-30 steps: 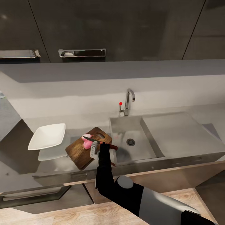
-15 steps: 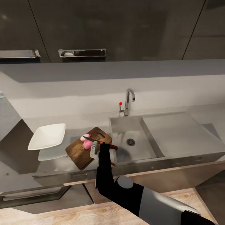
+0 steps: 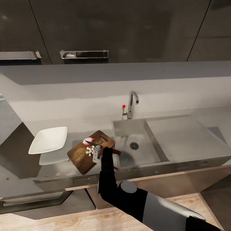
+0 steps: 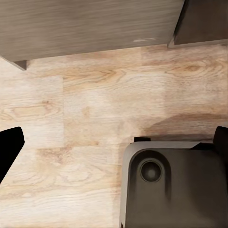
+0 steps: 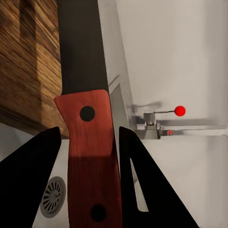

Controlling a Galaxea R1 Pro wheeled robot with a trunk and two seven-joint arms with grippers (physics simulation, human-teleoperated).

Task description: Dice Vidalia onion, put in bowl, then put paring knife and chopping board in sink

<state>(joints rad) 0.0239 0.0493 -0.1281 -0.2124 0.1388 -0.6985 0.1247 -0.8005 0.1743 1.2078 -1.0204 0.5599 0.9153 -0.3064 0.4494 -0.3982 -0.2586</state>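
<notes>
The dark wooden chopping board [image 3: 84,159] lies askew on the countertop [image 3: 48,123], just left of the sink [image 3: 150,142]. On it sit one pink onion piece [image 3: 88,141] and several small white onion dice [image 3: 90,150]. My right gripper [image 3: 104,150] is shut on the red handle of the paring knife [image 3: 110,149], its dark blade lying over the pink onion piece. In the right wrist view both fingers [image 5: 33,183] clamp the knife handle [image 5: 90,156], and the blade runs beside the board [image 5: 26,61]. The white bowl [image 3: 49,140] stands left of the board. My left gripper [image 4: 116,142] hangs open above the floor.
The chrome tap [image 3: 131,104] with its red-tipped lever [image 5: 179,110] stands behind the basin; the drain [image 3: 134,146] is bare. A flat drainboard [image 3: 179,134] extends to the right. Dark cabinets hang above. My own dark base [image 4: 175,185] rests on the wood-plank floor [image 4: 85,114].
One pink onion piece beside the blade has turned into several small white dice on the board. One pink piece remains. The right arm and knife have barely moved.
</notes>
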